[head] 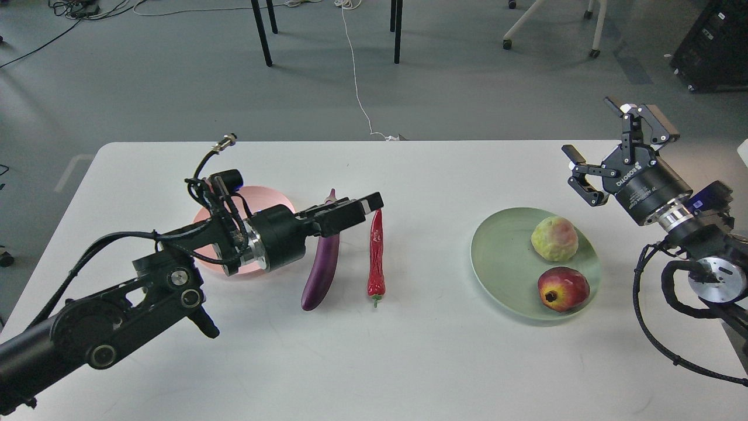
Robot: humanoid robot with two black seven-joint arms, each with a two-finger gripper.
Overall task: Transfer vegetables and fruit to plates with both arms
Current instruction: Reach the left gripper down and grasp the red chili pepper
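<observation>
The purple eggplant (318, 275) and the red chili pepper (376, 257) lie side by side at the table's middle. My left gripper (353, 213) reaches sideways over the eggplant's upper part, its tip next to the chili's top; its fingers overlap, so the opening is unclear. The pink plate (272, 200) is partly hidden behind my left wrist. The green plate (502, 251) holds the pomegranate (563, 288) at its front and the yellow-green fruit (554, 238) behind it. My right gripper (613, 137) is open and empty, raised beyond the green plate's far right.
The white table (409, 362) ends at a far edge just behind the plates and a right edge near my right arm. Chair legs (263, 35) and a white cable (356, 88) are on the floor beyond it.
</observation>
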